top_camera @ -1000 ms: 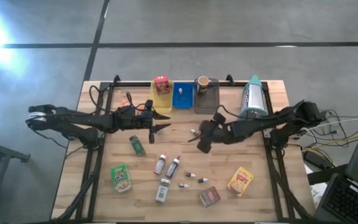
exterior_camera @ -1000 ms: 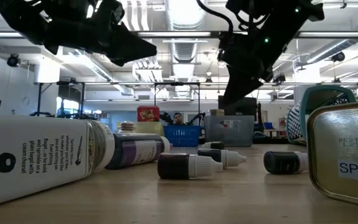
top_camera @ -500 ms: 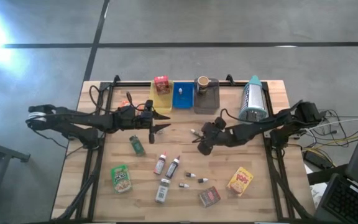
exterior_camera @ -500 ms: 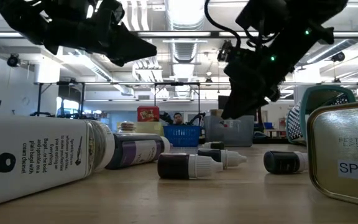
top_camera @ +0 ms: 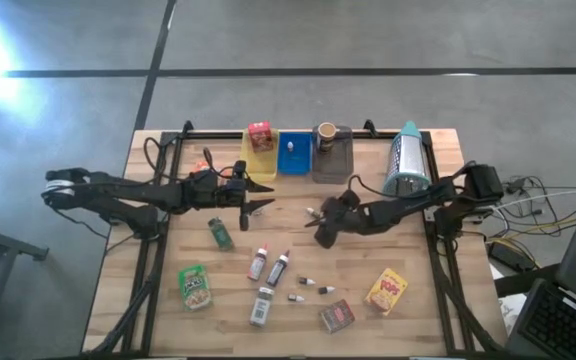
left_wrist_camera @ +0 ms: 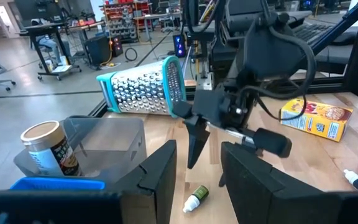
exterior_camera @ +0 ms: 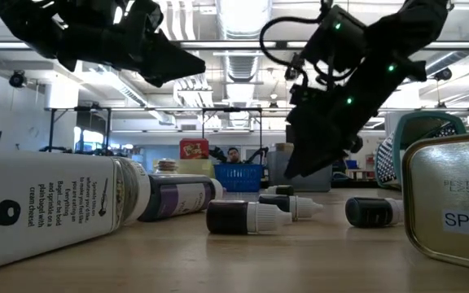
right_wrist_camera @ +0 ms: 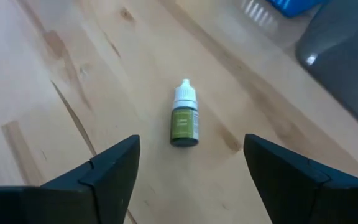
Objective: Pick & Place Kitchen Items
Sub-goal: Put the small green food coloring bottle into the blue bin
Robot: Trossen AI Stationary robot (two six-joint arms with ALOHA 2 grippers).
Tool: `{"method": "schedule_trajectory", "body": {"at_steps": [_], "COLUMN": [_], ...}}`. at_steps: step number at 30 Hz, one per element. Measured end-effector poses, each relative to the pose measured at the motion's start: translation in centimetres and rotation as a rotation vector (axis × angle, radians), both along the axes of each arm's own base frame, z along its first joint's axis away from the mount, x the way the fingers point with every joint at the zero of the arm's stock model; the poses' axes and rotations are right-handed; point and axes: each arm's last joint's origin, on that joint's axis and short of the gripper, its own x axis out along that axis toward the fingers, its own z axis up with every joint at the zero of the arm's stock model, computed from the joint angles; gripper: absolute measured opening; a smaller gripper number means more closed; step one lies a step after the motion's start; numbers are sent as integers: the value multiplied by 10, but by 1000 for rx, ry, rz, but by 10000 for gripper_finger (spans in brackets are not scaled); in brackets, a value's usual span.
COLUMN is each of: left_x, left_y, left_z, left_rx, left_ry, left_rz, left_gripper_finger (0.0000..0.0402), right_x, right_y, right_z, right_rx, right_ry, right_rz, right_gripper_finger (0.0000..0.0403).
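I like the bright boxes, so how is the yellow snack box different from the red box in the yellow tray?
The yellow snack box lies flat on the bare wood near the table's front; the red box stands upright in the yellow tray at the back. The yellow snack box looks larger from above, since its broad face shows, while the red box shows mostly its top. Both are small printed cartons, and no end effector touches either.

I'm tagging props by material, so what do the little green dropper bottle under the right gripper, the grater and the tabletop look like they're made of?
Green dropper bottle: likely plastic, with a matte label and white cap. Grater: shiny perforated metal with teal, probably plastic, end frames. Tabletop: light wood with visible grain and plank seams, satin finish. The right gripper hangs open above the bottle.
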Motion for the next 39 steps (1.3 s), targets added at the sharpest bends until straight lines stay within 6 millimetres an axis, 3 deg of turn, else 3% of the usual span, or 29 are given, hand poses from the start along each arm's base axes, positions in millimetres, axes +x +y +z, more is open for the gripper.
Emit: {"method": "schedule_trajectory", "body": {"at_steps": [12,19,39], "left_x": [0,0,0], "left_y": [0,0,0], "left_z": [-1,-1,-1], "left_rx": [2,2,10], "left_ry": [8,14,14], "left_rz": [0,2,6], "left_gripper_finger": [133,133,133], "right_x": [10,14,15], "right_y": [-3,-4,-6], "right_z": [-21,-30,-30], "right_rx": [30,31,7], "right_ry": [7,6,-6], "right_rz": [11,-13,-29], "right_gripper_finger": [276,244,138]}}
